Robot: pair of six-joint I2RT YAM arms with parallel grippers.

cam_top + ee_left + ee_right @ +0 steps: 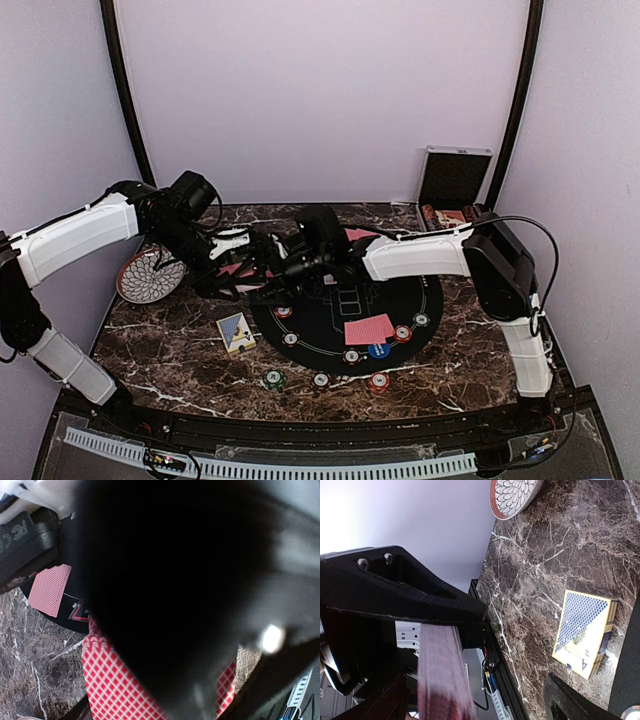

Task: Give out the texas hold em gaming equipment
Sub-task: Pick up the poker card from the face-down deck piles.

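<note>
Left gripper [238,262] is clamped on the red deck [442,675] just left of centre, presumably so the wide-open right gripper [517,649] can peel one off to deal.

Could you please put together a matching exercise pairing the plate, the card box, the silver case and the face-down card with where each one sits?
Things:
1. patterned plate
2. blue card box
3. silver case
4. red-backed card

Places:
A. lying on the black mat
B. far right corner, lid up
C. left edge of the table
D. on the marble just left of the mat

Pairs: 1-C, 2-D, 3-B, 4-A.
</note>
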